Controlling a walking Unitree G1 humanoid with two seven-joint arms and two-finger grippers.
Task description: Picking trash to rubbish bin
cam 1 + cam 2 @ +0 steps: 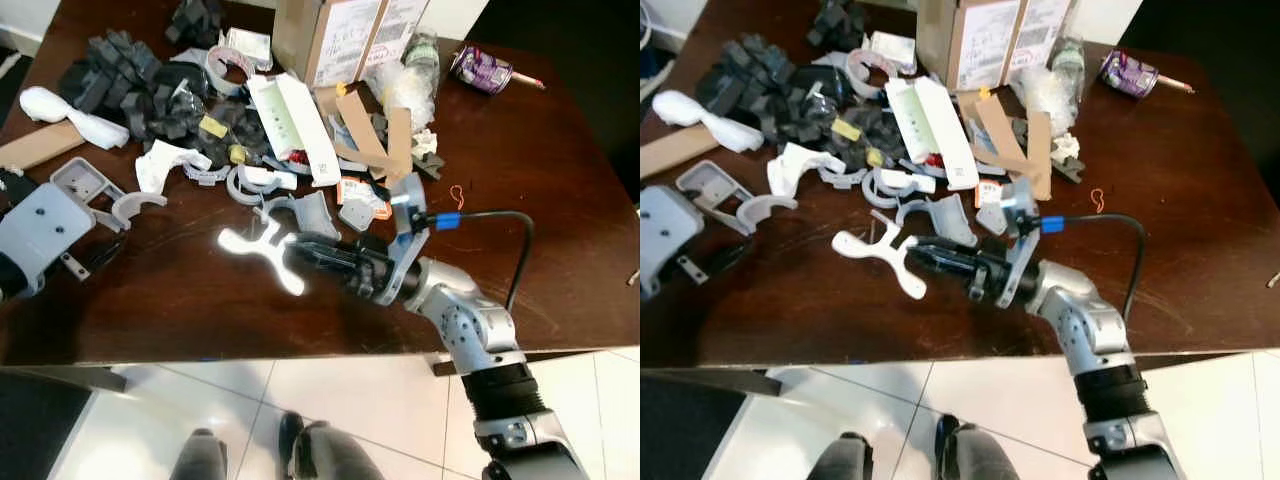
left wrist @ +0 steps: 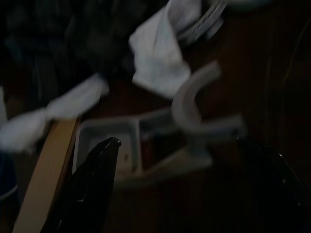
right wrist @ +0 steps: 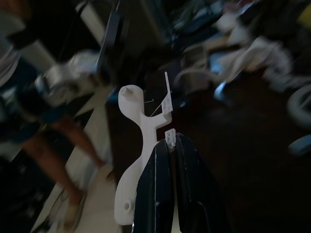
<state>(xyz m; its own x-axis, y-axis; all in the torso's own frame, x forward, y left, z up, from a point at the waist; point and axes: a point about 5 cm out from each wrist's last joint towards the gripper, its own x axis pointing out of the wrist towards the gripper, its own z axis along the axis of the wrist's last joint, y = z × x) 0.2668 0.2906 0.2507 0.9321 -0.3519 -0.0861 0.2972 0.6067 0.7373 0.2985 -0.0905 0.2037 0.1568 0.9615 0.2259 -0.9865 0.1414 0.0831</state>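
Note:
My right gripper (image 1: pixel 297 256) reaches left over the near part of the dark wooden table (image 1: pixel 560 250). It is shut on a white Y-shaped plastic piece (image 1: pixel 255 247) and holds it well above the tabletop. In the right wrist view the black fingers (image 3: pixel 155 184) pinch the white piece (image 3: pixel 138 121) by one branch. My left gripper (image 2: pixel 180 143) is open at the table's left edge, over a grey tray-like part (image 2: pixel 109 141) and a grey curved part (image 2: pixel 189 97). The silver left wrist (image 1: pixel 35 235) is beside them.
A heap of trash covers the far half: black foam pieces (image 1: pixel 120 75), white paper packaging (image 1: pixel 295 125), cardboard strips (image 1: pixel 375 135), grey plastic parts (image 1: pixel 260 185). A cardboard box (image 1: pixel 340 35) and a crushed can (image 1: pixel 480 70) stand at the back. White tile floor (image 1: pixel 350 400) lies below the near edge.

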